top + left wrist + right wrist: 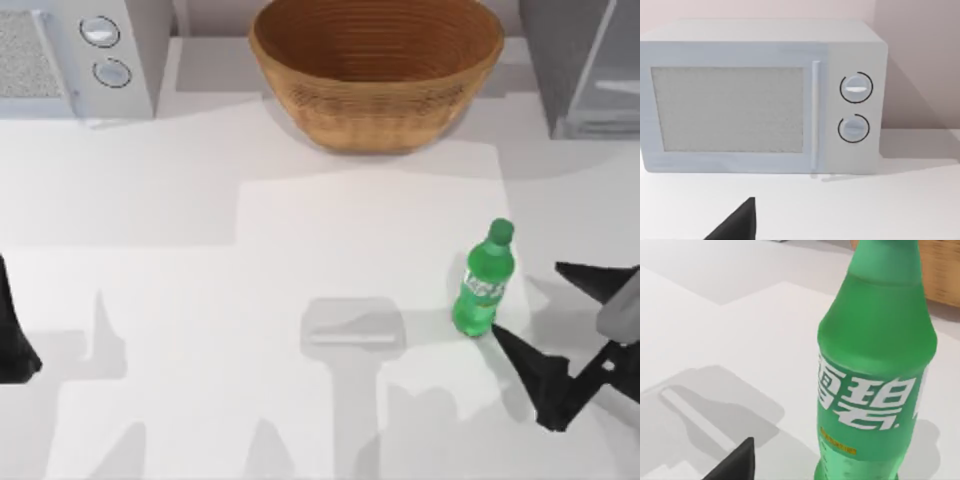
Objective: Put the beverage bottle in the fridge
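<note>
The right gripper (535, 325) is hanging spread wide, empty, just beside the beverage bottle (483, 280) standing upright right of the table's middle. It should straddle the label band squarely before closing; that smooth, rounded green plastic looks slippery. The grey, boxy fridge (580, 65) is waiting at the back right.

Our right gripper (530, 320) sits low at the table's right, fingers spread; our left arm (15, 340) rests at the left edge.
</note>
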Controlling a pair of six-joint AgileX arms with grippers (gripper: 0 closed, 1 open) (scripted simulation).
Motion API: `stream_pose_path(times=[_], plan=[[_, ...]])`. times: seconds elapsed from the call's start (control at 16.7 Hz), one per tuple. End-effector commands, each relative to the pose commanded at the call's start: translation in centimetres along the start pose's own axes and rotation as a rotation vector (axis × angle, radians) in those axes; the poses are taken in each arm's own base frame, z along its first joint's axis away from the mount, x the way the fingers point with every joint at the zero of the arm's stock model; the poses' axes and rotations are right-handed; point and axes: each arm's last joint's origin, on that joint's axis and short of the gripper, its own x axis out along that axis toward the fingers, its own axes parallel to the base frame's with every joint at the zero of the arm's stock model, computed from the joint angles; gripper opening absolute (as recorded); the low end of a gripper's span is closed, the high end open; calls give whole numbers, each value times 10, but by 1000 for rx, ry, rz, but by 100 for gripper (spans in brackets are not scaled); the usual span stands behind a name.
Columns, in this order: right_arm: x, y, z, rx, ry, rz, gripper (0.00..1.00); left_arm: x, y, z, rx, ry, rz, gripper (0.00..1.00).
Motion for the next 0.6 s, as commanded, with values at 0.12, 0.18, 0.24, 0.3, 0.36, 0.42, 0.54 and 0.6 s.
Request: stream_pose_path(times=[0.12,0.18,0.24,0.3,0.36,0.42,0.54,0.6], plan=[[1,1,-2,-4,-3,15,100,0,0,0,0,0,0,100],[1,1,-2,-4,-3,15,100,0,0,0,0,0,0,100],[1,1,-2,-4,-3,15,100,0,0,0,0,0,0,100],[1,1,-2,-4,-3,15,100,0,0,0,0,0,0,100],[1,1,-2,-4,-3,15,100,0,0,0,0,0,0,100],[0,0,-2,-1,0,9,100,0,0,0,0,0,0,100],[5,0,-2,-3,-1,12,100,0,0,0,0,0,0,100],[10,0,-2,-4,-2,14,100,0,0,0,0,0,0,100]])
